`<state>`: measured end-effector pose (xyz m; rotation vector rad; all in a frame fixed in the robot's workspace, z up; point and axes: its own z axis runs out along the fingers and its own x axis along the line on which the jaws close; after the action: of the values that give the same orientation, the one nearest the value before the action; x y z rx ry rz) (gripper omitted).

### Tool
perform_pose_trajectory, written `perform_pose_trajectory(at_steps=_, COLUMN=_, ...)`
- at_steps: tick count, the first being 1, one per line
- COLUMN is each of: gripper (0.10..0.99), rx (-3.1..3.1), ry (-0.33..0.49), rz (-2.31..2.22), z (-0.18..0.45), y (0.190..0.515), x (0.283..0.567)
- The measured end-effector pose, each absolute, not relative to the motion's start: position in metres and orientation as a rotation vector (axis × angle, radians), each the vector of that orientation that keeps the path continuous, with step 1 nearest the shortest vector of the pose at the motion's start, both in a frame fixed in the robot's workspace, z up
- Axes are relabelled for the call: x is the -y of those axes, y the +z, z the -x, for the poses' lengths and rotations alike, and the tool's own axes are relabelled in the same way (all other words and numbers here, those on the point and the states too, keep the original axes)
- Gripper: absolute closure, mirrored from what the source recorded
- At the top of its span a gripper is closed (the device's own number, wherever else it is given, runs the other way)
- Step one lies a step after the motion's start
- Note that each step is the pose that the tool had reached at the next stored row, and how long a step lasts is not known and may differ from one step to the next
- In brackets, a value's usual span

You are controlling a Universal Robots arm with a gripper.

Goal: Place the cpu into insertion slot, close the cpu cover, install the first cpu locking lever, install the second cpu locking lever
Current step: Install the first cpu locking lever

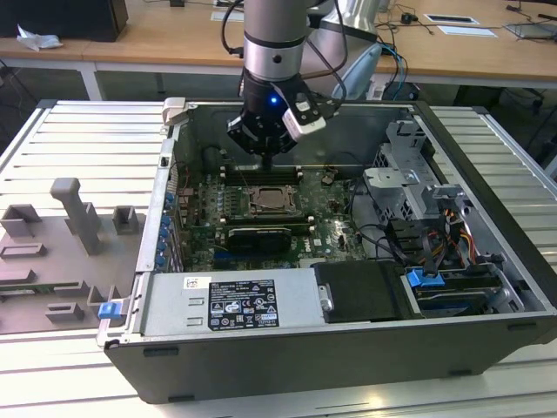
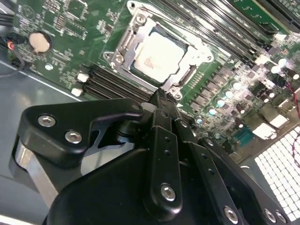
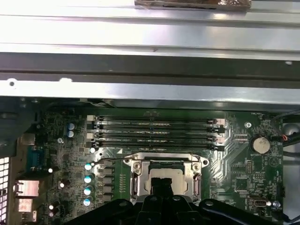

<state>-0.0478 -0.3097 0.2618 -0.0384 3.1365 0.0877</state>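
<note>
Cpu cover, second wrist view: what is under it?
The cpu sits in the insertion slot, its pale top showing through the cut-out of the cpu cover. Its edges and whatever lies beneath are covered.

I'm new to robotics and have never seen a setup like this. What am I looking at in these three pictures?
The tall grey cylinder is a robot arm reaching down into an open computer case that lies on a ridged metal table. The exterior view is taken by a camera standing off the arm. Both wrist views come from cameras riding on the arm, so the black hand looms in front. On the green motherboard sits the cpu, a pale square chip, with the silvery cpu cover framing it. Long black memory slots run beside it. The hand is shut, holds nothing, and hangs near the chip. Grey holders stand on the table at the exterior view's left.
</note>
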Motion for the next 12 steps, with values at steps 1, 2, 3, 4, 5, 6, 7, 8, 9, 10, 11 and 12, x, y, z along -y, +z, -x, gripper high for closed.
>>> perform_pose_trajectory(at_steps=1, gripper=0.980, rx=-3.136, ry=0.088, rz=0.039, z=0.051, y=0.262, x=0.310)
perform_pose_trajectory(at_steps=2, gripper=0.980, rx=-3.136, ry=0.088, rz=0.039, z=0.055, y=0.262, x=0.310)
perform_pose_trajectory(at_steps=3, gripper=0.980, rx=-3.136, ry=0.088, rz=0.038, z=0.058, y=0.261, x=0.310)
perform_pose_trajectory(at_steps=4, gripper=0.980, rx=-3.136, ry=0.088, rz=0.038, z=0.068, y=0.261, x=0.310)
perform_pose_trajectory(at_steps=5, gripper=0.980, rx=-3.136, ry=0.088, rz=0.038, z=0.071, y=0.261, x=0.310)
perform_pose_trajectory(at_steps=6, gripper=0.980, rx=-3.136, ry=0.088, rz=0.039, z=0.075, y=0.261, x=0.310)
perform_pose_trajectory(at_steps=7, gripper=0.980, rx=-3.136, ry=0.088, rz=0.038, z=0.079, y=0.261, x=0.310)
perform_pose_trajectory(at_steps=8, gripper=0.980, rx=-3.136, ry=0.088, rz=0.038, z=0.082, y=0.261, x=0.310)
perform_pose_trajectory(at_steps=9, gripper=0.980, rx=-3.136, ry=0.088, rz=0.039, z=0.087, y=0.260, x=0.310)
perform_pose_trajectory(at_steps=10, gripper=0.980, rx=-3.136, ry=0.088, rz=0.038, z=0.093, y=0.260, x=0.310)
perform_pose_trajectory(at_steps=11, gripper=0.980, rx=-3.136, ry=0.088, rz=0.039, z=0.097, y=0.260, x=0.310)
perform_pose_trajectory(at_steps=12, gripper=0.980, rx=-3.136, ry=0.088, rz=0.038, z=0.100, y=0.260, x=0.310)
